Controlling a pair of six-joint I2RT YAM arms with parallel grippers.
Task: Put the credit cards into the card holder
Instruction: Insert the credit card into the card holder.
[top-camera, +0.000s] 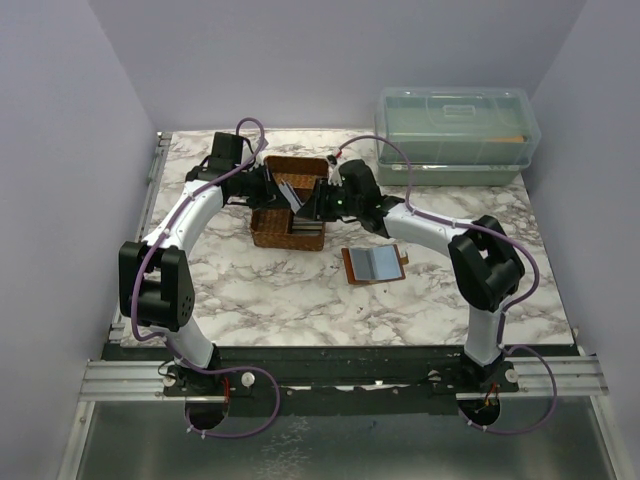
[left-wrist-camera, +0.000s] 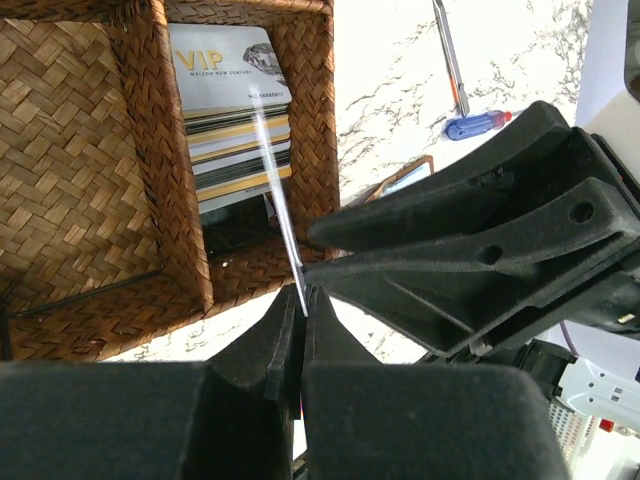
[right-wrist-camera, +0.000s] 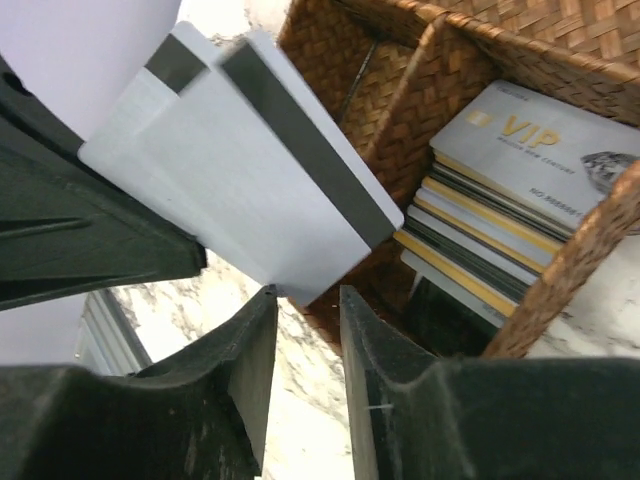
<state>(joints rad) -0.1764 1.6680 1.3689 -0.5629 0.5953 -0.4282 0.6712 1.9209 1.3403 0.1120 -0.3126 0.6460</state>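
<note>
Nearest us on the marble bench (top-camera: 280, 290) lies the card holder (top-camera: 373, 264), opened flat, just near and right of the basket (top-camera: 285, 238). Pale panels show inside it. Cards already tucked in, or only pockets? Too small to call from the top view.

One step further out, both arms meet over the basket. The left gripper (left-wrist-camera: 303, 300) has its jaws pinched shut on the held cards (right-wrist-camera: 240, 170). The right wrist view shows what look like two pale grey cards, overlapped, with dark stripes, raised in the air and tilted. The right gripper (right-wrist-camera: 305, 300) has its jaws partly open, with the lower corner of those cards sitting right at their mouth. There's daylight on both sides, so no grip there.

So this reads as a handover, or a peeling apart of the pair. By my reckoning the job is nowhere near done: these cards are not yet in the holder, and the card stack (left-wrist-camera: 230, 110), with a VIP card on top, sits deep in one basket compartment.

What's in the way? The two grippers are packed tight together above the basket walls. The right forearm runs just beyond the holder. Two cards stuck together could slip as one.

A blue-handled screwdriver (left-wrist-camera: 478, 124) lies on the bench beyond the holder in the left wrist view. At the far right corner sits a lidded plastic box (top-camera: 455, 125), well apart from the action.
</note>
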